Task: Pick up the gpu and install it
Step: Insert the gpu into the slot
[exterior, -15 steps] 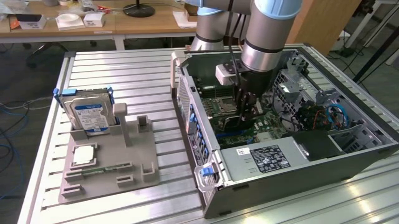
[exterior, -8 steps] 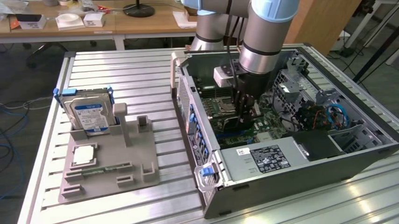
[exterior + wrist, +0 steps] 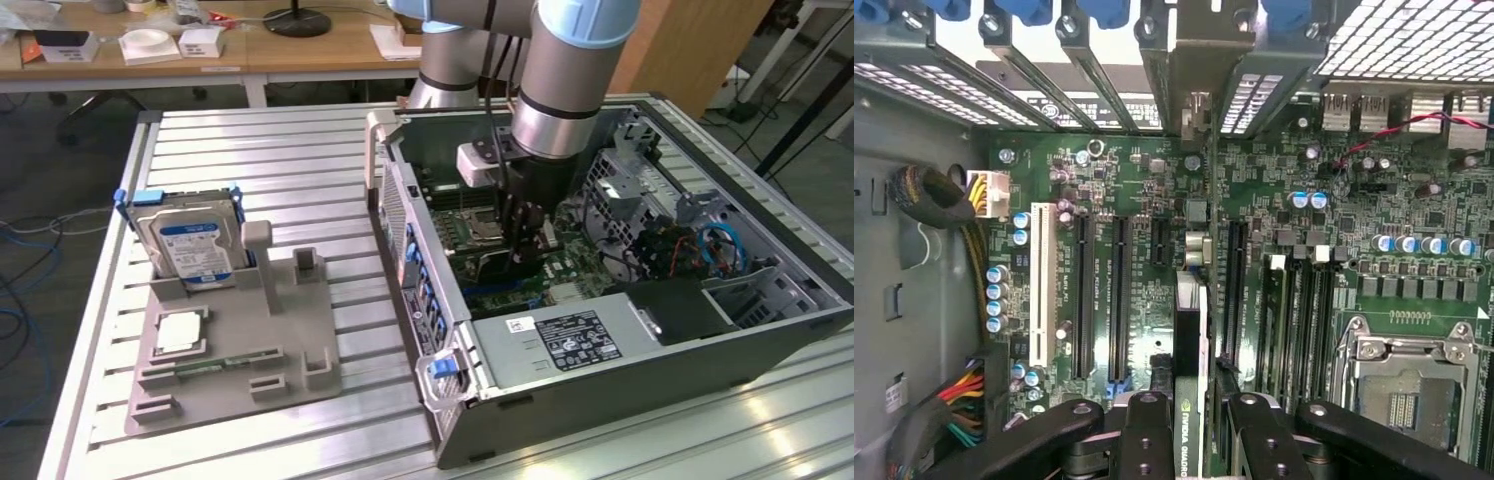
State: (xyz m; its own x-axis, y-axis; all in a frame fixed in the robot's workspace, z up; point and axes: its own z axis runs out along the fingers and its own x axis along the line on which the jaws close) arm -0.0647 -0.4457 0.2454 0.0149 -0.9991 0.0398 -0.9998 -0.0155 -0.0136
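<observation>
The gpu (image 3: 1191, 330) is a thin dark card seen edge-on in the wrist view, with a green and white label near my fingers (image 3: 1144, 440). Its metal bracket end (image 3: 1194, 110) points toward the slot covers at the back of the case. My gripper (image 3: 1192, 445) is shut on the card from both sides. The card hangs just above the green motherboard (image 3: 1154, 170), in line with the gap between two long black expansion slots (image 3: 1119, 290). In the exterior view my gripper (image 3: 523, 250) reaches straight down into the open computer case (image 3: 601, 350).
A white slot (image 3: 1039, 285), memory slots (image 3: 1299, 320), the CPU socket (image 3: 1409, 390) and cable bundles (image 3: 964, 395) surround the card. On the exterior view's left, a grey fixture (image 3: 287, 375) holds a hard drive (image 3: 194, 245), a processor chip (image 3: 178, 333) and a memory stick (image 3: 214, 367).
</observation>
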